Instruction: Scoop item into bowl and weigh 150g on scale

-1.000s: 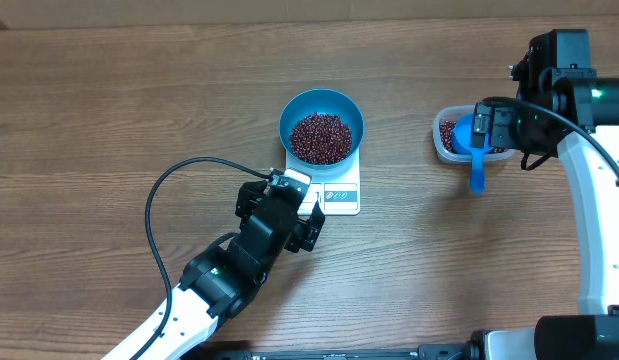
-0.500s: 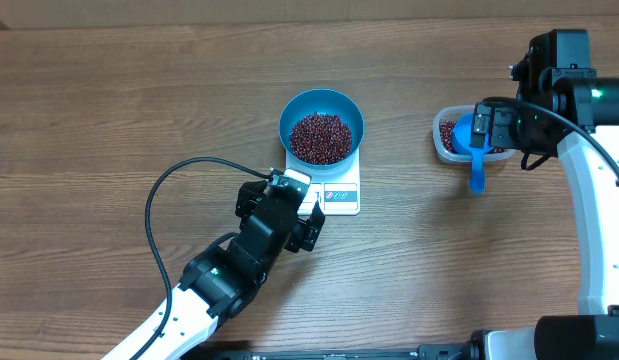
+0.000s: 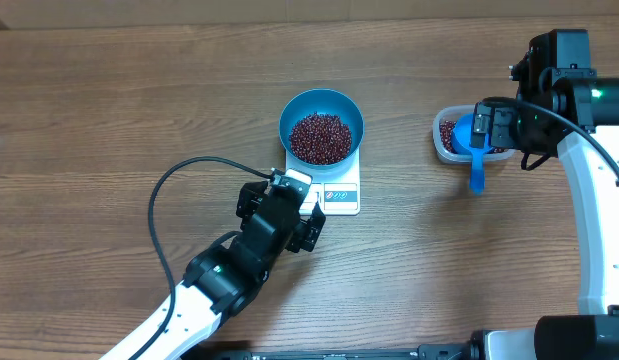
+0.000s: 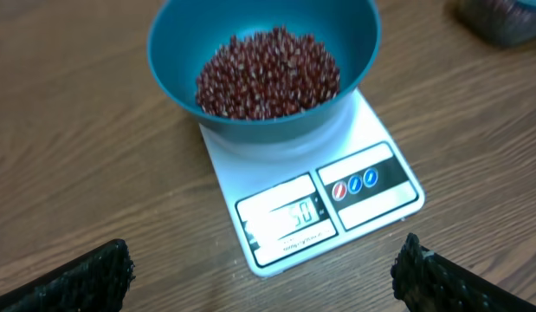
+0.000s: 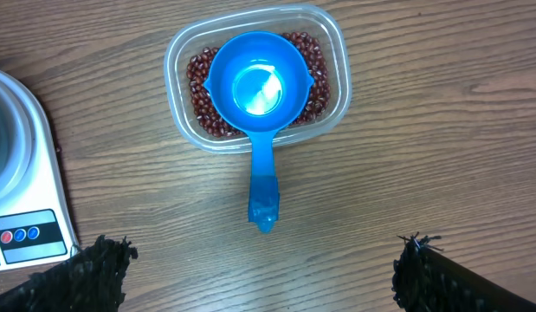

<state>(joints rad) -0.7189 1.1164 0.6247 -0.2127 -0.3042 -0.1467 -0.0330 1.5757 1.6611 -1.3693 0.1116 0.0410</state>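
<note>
- On the scale (image 3: 341, 197), over its far half, the blue bowl (image 3: 293, 112) sat with a heap of red-brown beans (image 3: 321, 138) filling its bottom.
- Just in front of the scale, on its near side, the left gripper (image 4: 263, 260) hovered with its jaws spread wide and nothing between them. Its camera looked straight at the display.
- The display glowed, but its digits were washed out. The last two looked like a five and a zero, and I could not read the whole figure for certain.
- Well to the right of the scale stood a clear tub (image 5: 339, 65) with more beans in it. The blue scoop (image 5: 261, 87) lay in it empty, cup up, its handle poking out over the tub's rim.
- Above that tub, on the side away from the scale, the right gripper (image 5: 266, 251) hung wide open too, holding nothing and clear of the scoop.
- By my reckoning the scooping was paused or done, and the step in hand was checking the weight.
- If the reading was on target, the next move called for nothing more than keeping both arms off the scale and bowl.
- If it was short, the right gripper would need to come down on the scoop's handle, close on it, and carry only a small portion across to the bowl, tipping it in gently so the reading did not overshoot.
</note>
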